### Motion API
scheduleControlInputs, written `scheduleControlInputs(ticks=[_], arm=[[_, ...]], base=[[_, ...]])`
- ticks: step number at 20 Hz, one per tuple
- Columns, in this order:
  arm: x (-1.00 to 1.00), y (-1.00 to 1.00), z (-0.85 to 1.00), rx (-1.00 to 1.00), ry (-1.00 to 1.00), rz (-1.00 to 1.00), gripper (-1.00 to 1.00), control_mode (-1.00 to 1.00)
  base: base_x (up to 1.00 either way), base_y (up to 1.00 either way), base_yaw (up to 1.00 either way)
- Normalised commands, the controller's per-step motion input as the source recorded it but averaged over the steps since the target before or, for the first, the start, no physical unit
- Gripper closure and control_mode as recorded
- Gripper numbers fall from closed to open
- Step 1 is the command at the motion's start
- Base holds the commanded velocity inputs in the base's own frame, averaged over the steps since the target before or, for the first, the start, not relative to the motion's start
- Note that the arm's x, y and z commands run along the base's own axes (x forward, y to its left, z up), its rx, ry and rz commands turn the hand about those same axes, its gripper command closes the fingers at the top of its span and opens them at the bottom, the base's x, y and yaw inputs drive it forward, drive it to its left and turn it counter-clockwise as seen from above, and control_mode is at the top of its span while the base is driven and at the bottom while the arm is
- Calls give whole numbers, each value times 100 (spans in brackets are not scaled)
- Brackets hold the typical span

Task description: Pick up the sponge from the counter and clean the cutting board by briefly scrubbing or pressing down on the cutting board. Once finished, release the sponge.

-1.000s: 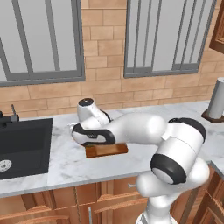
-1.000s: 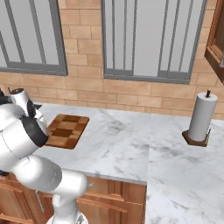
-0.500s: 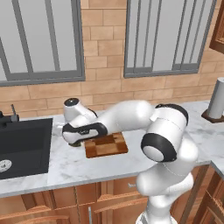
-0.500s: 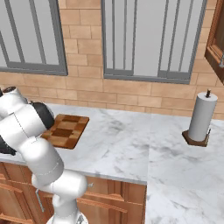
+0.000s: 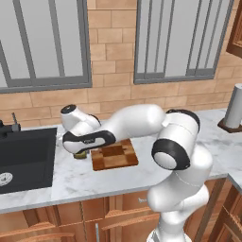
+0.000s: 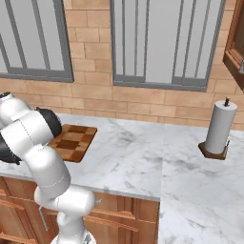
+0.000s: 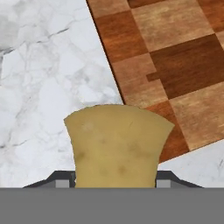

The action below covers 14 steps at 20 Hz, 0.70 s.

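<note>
The gripper [image 7: 114,181] grasps the sponge [image 7: 117,146] between its fingers, held over the counter [image 7: 48,83] just beside the cutting board [image 7: 175,65] (pickup judged done); scrubbing the board and letting go of the sponge remain.

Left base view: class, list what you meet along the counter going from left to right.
Black sink basin → sponge under the arm's hand → cutting board → bare marble counter → paper towel roll at the right edge.
</note>
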Motion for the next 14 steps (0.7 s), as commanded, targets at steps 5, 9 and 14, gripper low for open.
scheduleControlInputs(ticks=[5,9,14], arm=[[-33,-43,-10,-1,0,0,100,-100],[-21,-72,-24,0,0,0,100,-100],[-1,-59,-29,0,0,0,100,-100]], base=[[0,0,0],[0,0,0],[0,0,0]])
